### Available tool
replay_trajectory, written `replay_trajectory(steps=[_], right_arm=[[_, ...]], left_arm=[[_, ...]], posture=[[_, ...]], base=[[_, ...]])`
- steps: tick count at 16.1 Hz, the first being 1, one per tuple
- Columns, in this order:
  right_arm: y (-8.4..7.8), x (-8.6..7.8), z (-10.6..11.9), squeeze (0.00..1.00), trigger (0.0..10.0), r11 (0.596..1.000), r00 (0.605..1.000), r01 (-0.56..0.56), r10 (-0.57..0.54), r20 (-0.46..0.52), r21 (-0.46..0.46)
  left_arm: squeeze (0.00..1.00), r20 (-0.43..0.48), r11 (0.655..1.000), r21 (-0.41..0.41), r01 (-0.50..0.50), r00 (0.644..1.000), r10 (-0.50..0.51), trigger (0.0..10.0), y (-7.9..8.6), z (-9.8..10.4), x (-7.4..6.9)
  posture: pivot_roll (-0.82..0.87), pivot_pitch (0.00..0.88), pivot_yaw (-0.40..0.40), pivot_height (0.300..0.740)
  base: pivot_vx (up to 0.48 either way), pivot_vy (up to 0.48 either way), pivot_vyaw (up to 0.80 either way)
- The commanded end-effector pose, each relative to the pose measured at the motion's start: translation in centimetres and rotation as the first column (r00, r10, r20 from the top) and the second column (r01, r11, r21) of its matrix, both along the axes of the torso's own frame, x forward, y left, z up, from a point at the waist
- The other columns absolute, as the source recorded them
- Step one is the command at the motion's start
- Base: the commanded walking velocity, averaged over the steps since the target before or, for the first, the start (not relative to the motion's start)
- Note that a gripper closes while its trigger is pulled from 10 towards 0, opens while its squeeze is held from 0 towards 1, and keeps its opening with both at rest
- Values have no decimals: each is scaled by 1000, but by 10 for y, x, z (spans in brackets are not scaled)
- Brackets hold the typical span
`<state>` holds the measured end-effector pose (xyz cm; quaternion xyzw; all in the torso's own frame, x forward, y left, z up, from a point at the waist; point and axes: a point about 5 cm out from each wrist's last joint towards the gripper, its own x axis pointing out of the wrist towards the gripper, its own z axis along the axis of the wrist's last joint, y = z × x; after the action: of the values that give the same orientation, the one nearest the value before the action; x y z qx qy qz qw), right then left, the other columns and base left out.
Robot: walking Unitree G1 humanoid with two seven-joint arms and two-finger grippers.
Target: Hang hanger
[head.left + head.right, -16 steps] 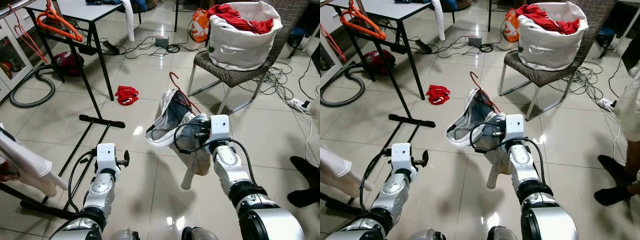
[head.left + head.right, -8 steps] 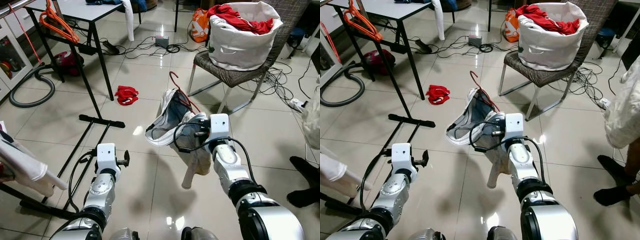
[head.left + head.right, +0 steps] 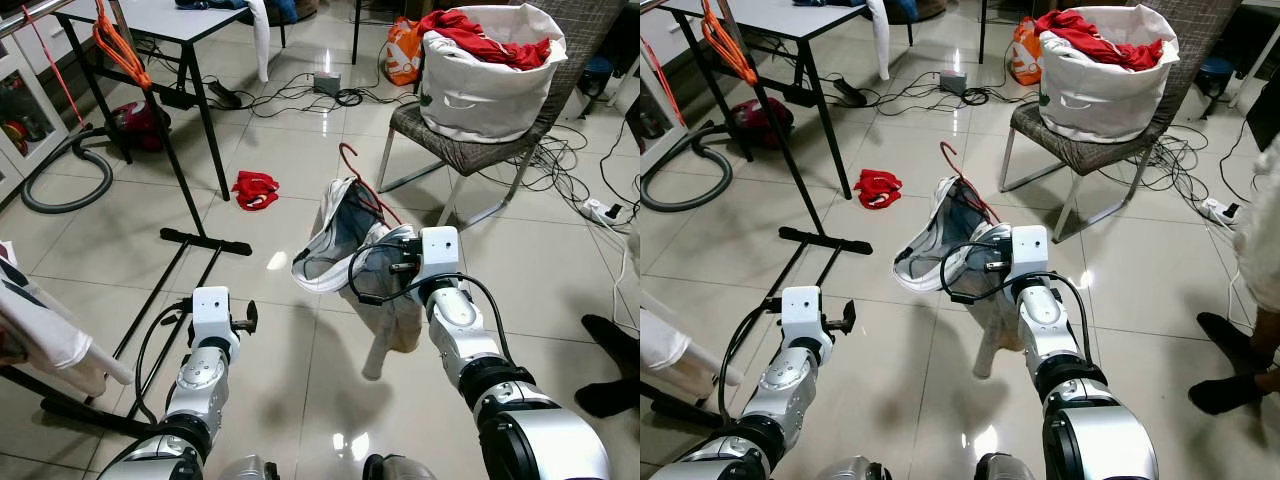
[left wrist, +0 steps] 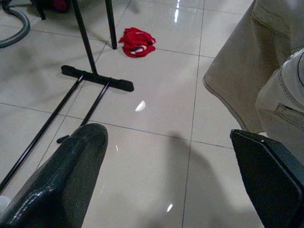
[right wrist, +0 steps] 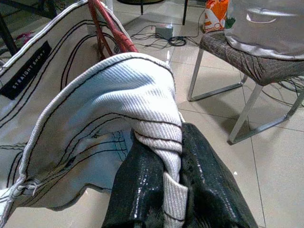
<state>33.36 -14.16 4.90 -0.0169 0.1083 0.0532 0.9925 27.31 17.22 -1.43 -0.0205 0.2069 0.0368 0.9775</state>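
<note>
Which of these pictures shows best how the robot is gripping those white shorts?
The right wrist view: there the right gripper has its black fingers pinched on a ribbed fold of the white shorts, with the red hanger rising behind. The eye views show the shorts dangling ahead of that arm; the left wrist view catches their beige hem.

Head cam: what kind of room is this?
Likely a home room used for laundry: a white laundry basket of clothes on a chair, a vacuum cleaner by the table, orange hangers.
</note>
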Motion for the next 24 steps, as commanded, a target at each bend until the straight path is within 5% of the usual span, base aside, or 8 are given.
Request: replay_trajectory(steps=[1, 10, 14, 17, 21, 23, 24], right_arm=[[0, 14, 22, 153, 10000, 1000, 996, -14, 13, 86, 5], [-18, 24, 39, 149, 10000, 995, 991, -94, 91, 97, 26], [-16, 25, 43, 149, 10000, 961, 962, -270, 266, 61, 54], [-18, 27, 56, 141, 10000, 885, 885, -465, 464, 36, 12], [-20, 29, 68, 129, 10000, 832, 832, -555, 555, 23, -15], [-28, 30, 81, 63, 10000, 745, 747, -664, 664, -28, -61], [-30, 30, 82, 63, 10000, 735, 738, -675, 674, -39, -68]], left_arm=[[0, -13, 1000, 7, -1, 1000, 1, 10000, 2, 0, 2], [0, -24, 1000, 13, -22, 999, 23, 10000, 16, 2, 4], [0, 21, 998, 60, 10, 1000, -11, 10000, 27, 11, 9], [0, 73, 985, 148, 92, 992, -104, 10000, 44, 30, 22], [0, 135, 981, 132, 145, 977, -163, 10000, 58, 48, 33], [0, 167, 955, 149, 255, 946, -279, 10000, 72, 68, 42], [0, 165, 949, 153, 276, 940, -300, 10000, 73, 70, 42]], posture=[[-54, 0, -1, 740], [-64, 0, 4, 740], [-66, 0, 3, 740], [-70, 0, 1, 740], [-71, 0, -6, 740], [-75, 0, -7, 740], [-75, 0, -7, 740]], base=[[0, 0, 0], [0, 0, 0], [0, 0, 0], [0, 0, 0], [0, 0, 0], [0, 0, 0], [0, 0, 0]])
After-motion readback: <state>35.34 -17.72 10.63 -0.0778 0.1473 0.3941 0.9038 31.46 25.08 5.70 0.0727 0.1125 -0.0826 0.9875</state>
